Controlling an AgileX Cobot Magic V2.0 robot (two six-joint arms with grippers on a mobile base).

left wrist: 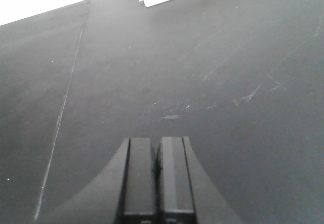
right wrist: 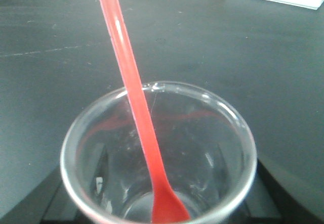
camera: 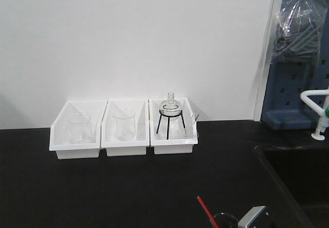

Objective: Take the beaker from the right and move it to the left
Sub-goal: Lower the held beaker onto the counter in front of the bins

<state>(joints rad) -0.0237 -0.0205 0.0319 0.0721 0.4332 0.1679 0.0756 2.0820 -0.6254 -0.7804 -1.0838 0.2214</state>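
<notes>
I read this as the carry step: beaker (right wrist: 157, 158) with red stick (right wrist: 129, 87) sits between the right gripper (right wrist: 157, 204) jaws, clamped I judge, near-right on the black bench (camera: 103, 187). Next I sweep it left, level. Left gripper (left wrist: 157, 178) pressed closed, low over bare bench

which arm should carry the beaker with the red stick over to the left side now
Right. The beaker with its red stick already sits between the right gripper's dark fingers; the left gripper is shut over bare tabletop.
</notes>
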